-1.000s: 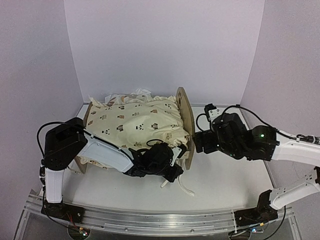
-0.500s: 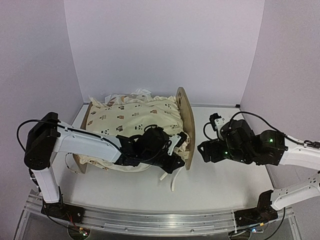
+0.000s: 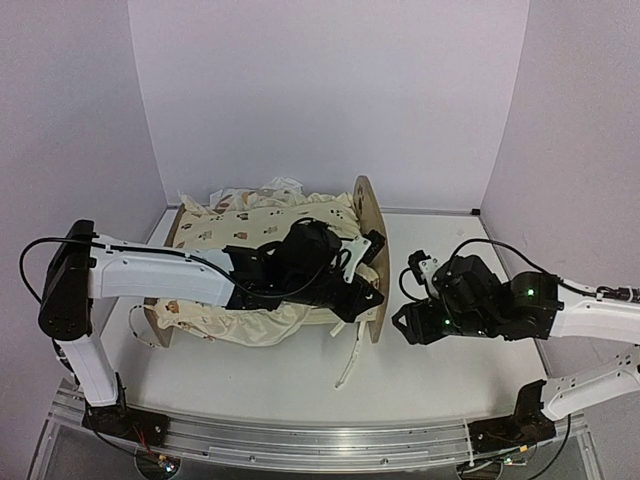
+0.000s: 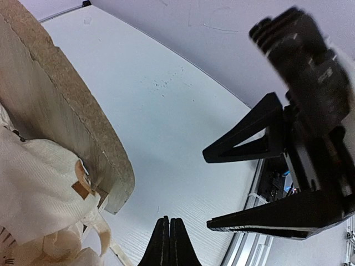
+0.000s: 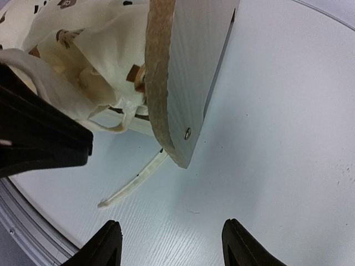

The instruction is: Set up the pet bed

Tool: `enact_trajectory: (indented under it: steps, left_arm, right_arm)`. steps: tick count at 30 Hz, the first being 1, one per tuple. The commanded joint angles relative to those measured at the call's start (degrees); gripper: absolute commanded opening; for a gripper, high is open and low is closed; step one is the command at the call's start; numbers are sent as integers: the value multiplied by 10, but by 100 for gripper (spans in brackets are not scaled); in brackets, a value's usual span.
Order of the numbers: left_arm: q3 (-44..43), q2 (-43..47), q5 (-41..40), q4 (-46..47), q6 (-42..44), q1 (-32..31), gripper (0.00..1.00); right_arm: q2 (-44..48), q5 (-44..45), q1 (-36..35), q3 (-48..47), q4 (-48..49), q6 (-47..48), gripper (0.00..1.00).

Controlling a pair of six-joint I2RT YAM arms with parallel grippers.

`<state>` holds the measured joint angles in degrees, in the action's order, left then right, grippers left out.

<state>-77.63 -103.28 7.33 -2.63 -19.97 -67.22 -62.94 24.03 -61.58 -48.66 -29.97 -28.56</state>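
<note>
The left jaws were pressed shut on nothing by the near corner of the pet bed's (image 3: 368, 215) right end board, the right jaws stood apart and empty just beside it, and the quilt-covered (image 3: 240, 215) bed sat left of centre on the surface (image 3: 420, 390).

Robot lab booth: plain pale walls (image 3: 330, 100) box in a white surface (image 3: 440, 370), left arm (image 3: 150, 275) and right arm (image 3: 590, 315) bolted to an aluminium rail (image 3: 300, 440).
</note>
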Motion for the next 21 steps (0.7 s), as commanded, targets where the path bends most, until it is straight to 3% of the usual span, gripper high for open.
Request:
enact_trajectory:
  steps: [1,7,14,17,21]
  left_arm:
    - [-9,29,6,13,0,-2,0]
    - [87,44,10,50,-39,-4,0]
    - [125,25,8,61,-60,-6,2]
    - [134,18,3,60,-70,-11,16]
    - [136,28,-53,21,-71,-26,44]
  right_arm:
    - [22,-67,1,33,34,5,61]
    - [23,-90,0,74,52,-13,60]
    - [-36,-136,-1,95,95,-50,58]
    - [-59,-124,-2,91,95,-53,60]
    - [-66,-102,-4,93,96,-59,63]
